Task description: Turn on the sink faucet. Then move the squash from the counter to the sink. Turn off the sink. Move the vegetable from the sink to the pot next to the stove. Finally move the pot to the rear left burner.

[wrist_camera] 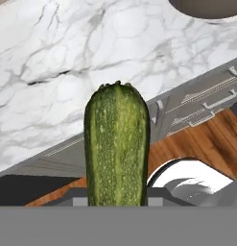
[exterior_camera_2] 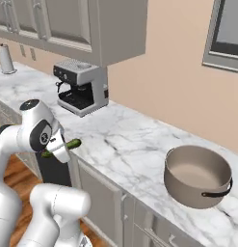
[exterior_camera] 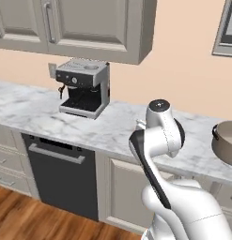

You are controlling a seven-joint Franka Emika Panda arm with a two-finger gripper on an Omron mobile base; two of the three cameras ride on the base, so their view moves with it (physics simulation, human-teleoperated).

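**Squash in hand, on the way to the pot**

The pincer (exterior_camera_2: 60,147) is clenched on the squash (exterior_camera_2: 67,144) — in the hand view the green piece (wrist_camera: 116,144) stands up between the finger tips, gripped at its lower end, with its free end pointing out over the marble desk (exterior_camera_2: 139,140). Seen from the right base view, the held vegetable hangs in the air at the desk's front edge, above the cabinet fronts, touching nothing but the pincer.

The pot (exterior_camera_2: 197,176) sits upright and empty on the desk, well apart from the squash, further along the desk on the side away from the coffee machine (exterior_camera_2: 81,87). From the left base view only part of it pokes in.

Judged from this, the step in hand is the fourth: carrying the vegetable to the pot. The next move calls for a long sideways carry along the desk until the squash is over the pot's open mouth — high enough to clear the near rim — then a lowering and a release inside, so the piece does not bounce off the wall or roll onto the marble
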